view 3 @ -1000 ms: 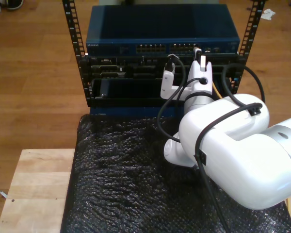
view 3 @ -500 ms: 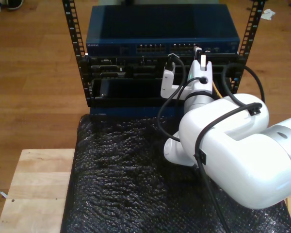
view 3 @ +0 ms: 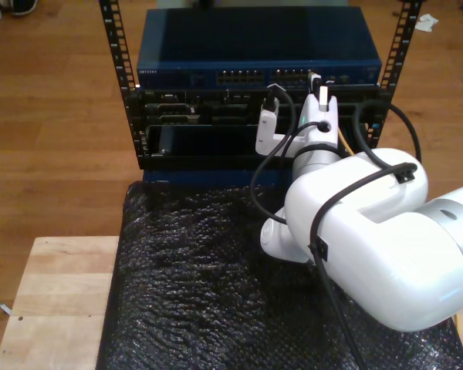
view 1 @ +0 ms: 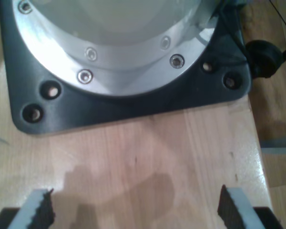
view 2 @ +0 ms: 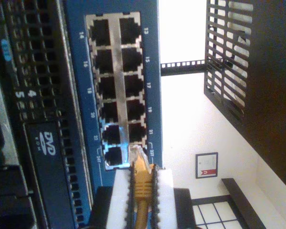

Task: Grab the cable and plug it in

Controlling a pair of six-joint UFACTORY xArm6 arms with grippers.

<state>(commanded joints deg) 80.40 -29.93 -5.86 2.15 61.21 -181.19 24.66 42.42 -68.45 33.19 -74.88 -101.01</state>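
The cable (view 2: 142, 193) is yellow-orange, and my second gripper (view 2: 142, 172) is shut on it just behind its clear plug (view 2: 136, 153). The plug tip sits at the mouth of the end port labelled 23 in the blue switch's port block (view 2: 117, 90); how deep it sits I cannot tell. In the exterior view my second gripper (view 3: 319, 86) reaches to the switch (view 3: 185, 73), at its port row on the exterior view's right, and a bit of the cable (view 3: 342, 143) shows beside the wrist. My first gripper (view 1: 136, 210) is open over bare wood.
The switch sits on top of a black rack (view 3: 139, 116) with more equipment below. Black bubble wrap (view 3: 193, 285) covers the wooden table (view 3: 54, 301). A black base plate (view 1: 133, 107) with a silver arm base lies in front of my first gripper. Thick black arm cables (view 3: 262, 177) loop beside the white arm.
My second gripper has edged slightly toward the switch's ports with the cable in it. Nothing else has moved.
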